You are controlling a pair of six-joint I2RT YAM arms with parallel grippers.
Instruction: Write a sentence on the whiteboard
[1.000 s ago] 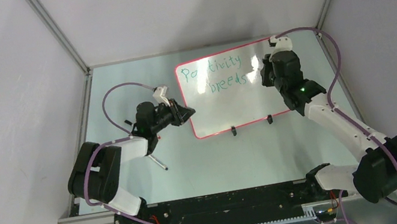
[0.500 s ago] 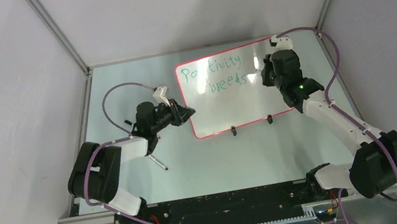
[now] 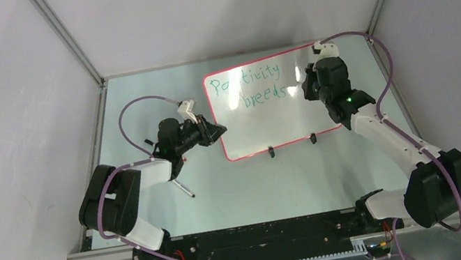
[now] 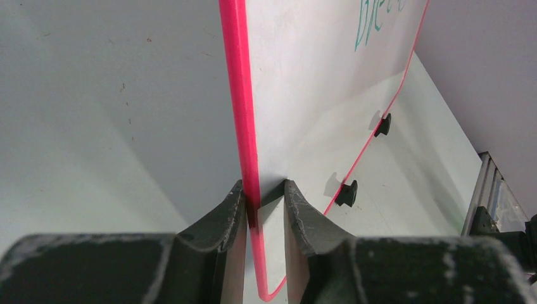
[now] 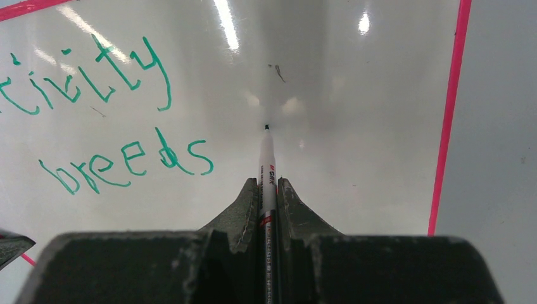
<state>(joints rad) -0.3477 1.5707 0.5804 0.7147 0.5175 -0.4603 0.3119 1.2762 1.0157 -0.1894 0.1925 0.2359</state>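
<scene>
The whiteboard [image 3: 269,127], white with a red-pink rim, stands at the back middle of the table. The sentence [image 3: 256,87] is green and reads "Positivity breeds" in two lines. My left gripper [image 3: 219,130] is shut on the board's left edge; in the left wrist view its jaws [image 4: 265,193] straddle the rim [image 4: 237,95]. My right gripper [image 3: 308,85] is shut on a white marker [image 5: 266,164]. The marker tip points at the bare board just right of "breeds" [image 5: 126,161], close to the surface.
Two small black feet [image 3: 272,152] [image 3: 313,137] stick out at the board's near edge. A thin white rod [image 3: 184,188] lies on the table by my left arm. Grey walls and metal frame posts close in the table on three sides.
My right arm's elbow has shifted slightly left; the marker stays by the end of "breeds". The writing and the left arm are unchanged.
</scene>
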